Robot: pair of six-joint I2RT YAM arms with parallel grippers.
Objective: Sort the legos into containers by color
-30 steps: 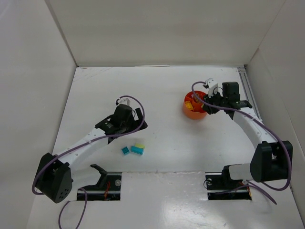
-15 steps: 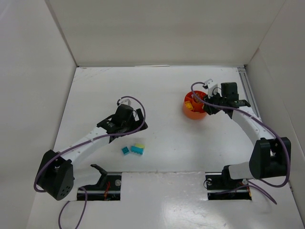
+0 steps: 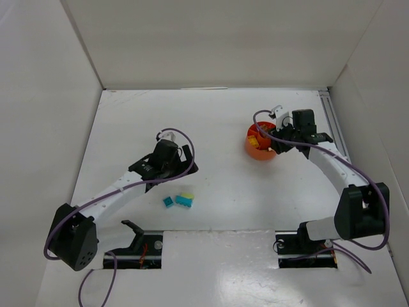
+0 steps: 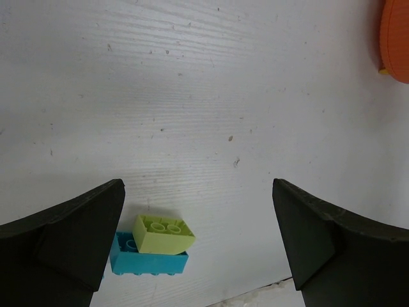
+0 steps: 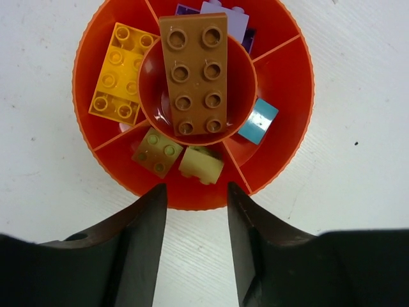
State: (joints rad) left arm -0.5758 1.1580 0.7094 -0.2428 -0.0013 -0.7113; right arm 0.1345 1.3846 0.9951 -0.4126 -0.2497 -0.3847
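Note:
The round orange bowl (image 3: 261, 148) stands right of centre. In the right wrist view its rim (image 5: 300, 77) surrounds a brown brick (image 5: 195, 73) in the centre cup, an orange brick (image 5: 118, 73), a purple brick (image 5: 220, 16), a teal brick (image 5: 259, 121), and an olive brick (image 5: 155, 151) beside a pale yellow-green one (image 5: 201, 164). My right gripper (image 5: 196, 188) is open and empty over the bowl's near rim. A lime brick (image 4: 163, 233) sits on a teal brick (image 4: 150, 261) on the table. My left gripper (image 4: 197, 184) is open and empty above them.
A second small teal brick (image 3: 168, 201) lies left of the stacked pair (image 3: 185, 199). White walls enclose the table on three sides. A metal rail (image 3: 331, 118) runs along the right edge. The bowl's edge (image 4: 396, 38) shows at the left wrist view's top right.
My right gripper has shifted slightly left over the bowl. The left arm has barely moved and the bricks lie where they were.

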